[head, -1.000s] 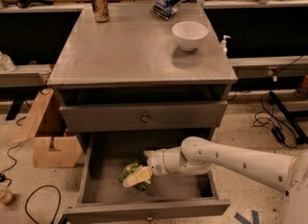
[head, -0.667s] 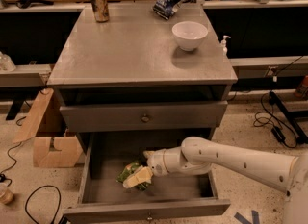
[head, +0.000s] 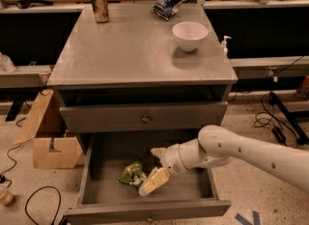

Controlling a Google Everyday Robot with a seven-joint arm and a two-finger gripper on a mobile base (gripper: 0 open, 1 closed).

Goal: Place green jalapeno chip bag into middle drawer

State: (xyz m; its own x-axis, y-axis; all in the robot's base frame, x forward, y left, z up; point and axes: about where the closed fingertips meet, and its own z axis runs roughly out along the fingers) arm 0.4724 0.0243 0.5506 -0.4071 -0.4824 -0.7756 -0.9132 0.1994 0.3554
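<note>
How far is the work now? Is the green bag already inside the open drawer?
Done: the green bag lies on the floor of the open middle drawer. In hand: the claw is inside the drawer right beside the bag, its fingers spread and not clamping it. Left: it looks like only drawing the arm out of the drawer.

Speckled floor [head: 241, 195], cardboard box [head: 48, 139], grey cabinet [head: 140, 50]; gripper [head: 154, 167] inside the middle drawer [head: 120, 212].
</note>
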